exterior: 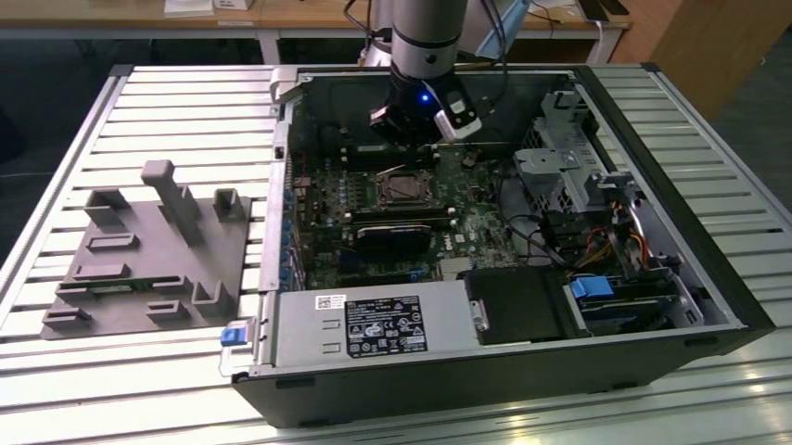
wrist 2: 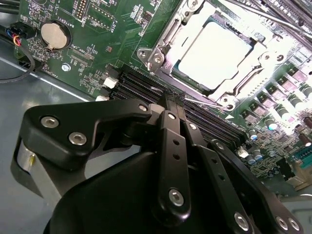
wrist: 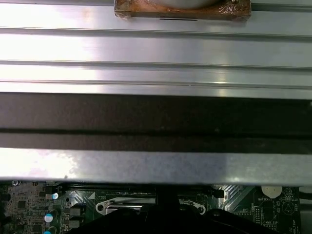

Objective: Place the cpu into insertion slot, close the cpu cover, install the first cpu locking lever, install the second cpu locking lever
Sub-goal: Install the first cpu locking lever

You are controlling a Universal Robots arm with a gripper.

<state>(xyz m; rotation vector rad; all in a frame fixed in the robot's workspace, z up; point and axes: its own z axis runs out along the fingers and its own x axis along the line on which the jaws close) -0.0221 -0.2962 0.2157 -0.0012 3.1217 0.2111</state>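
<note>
Case walls (exterior: 282, 185) leave room around the cpu (wrist 2: 214, 51); pincer (wrist 2: 169, 99) beside it seems closed.

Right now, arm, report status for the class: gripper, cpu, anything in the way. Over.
Gripper jaws shut, tips beside cpu cover. Cpu seated, cover down around it. No obstruction seen.

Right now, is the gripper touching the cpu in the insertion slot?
Apart. In the second wrist view the cpu lies with its whole pale top bare, and the gripper ends short of it, dark memory slots between them.
</note>
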